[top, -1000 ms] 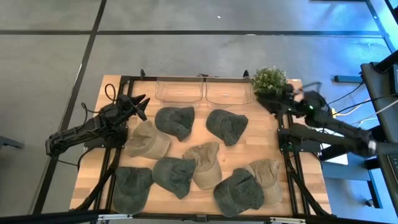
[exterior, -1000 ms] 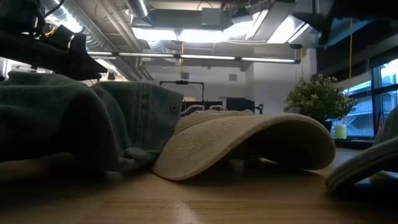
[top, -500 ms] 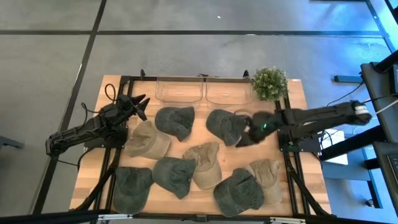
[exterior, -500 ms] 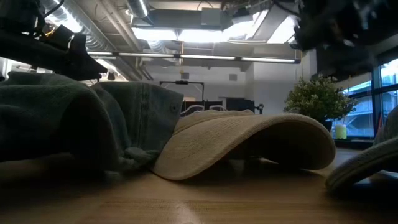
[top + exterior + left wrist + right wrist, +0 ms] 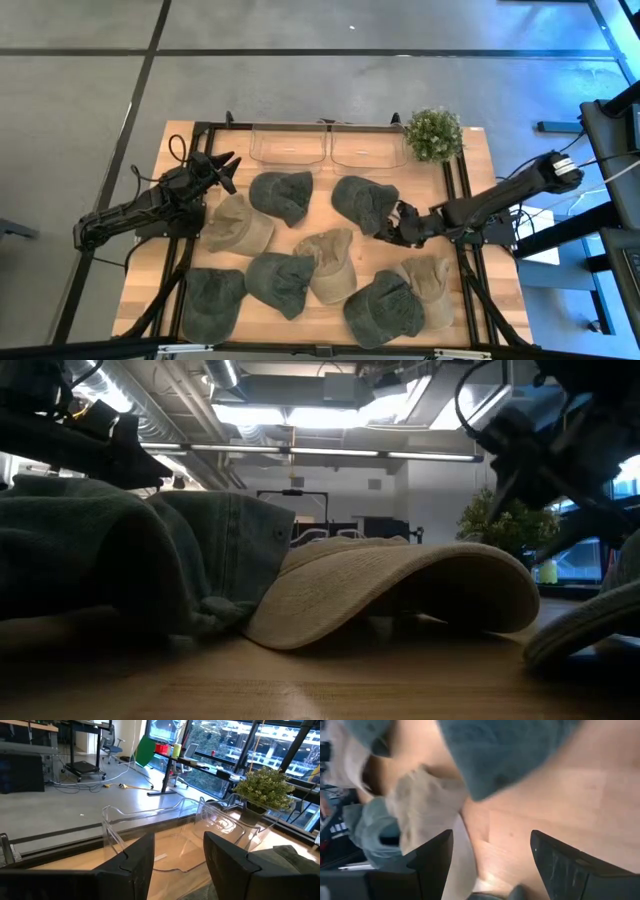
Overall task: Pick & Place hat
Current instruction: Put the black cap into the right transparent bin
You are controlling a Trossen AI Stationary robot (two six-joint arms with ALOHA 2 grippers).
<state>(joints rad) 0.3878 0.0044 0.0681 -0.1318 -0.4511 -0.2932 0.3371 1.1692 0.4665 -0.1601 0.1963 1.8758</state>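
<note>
Right now grey-green hat (image 5: 364, 203) lies rumpled; right gripper (image 5: 397, 225) beside it, fingers apart.

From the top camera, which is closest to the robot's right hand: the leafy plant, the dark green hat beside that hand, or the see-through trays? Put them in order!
1. Dark green fabric hat, right beside the open right hand.
2. Small leafy green plant, at the table's back right corner.
3. Clear plastic trays, along the back edge; the left one is farthest.
</note>
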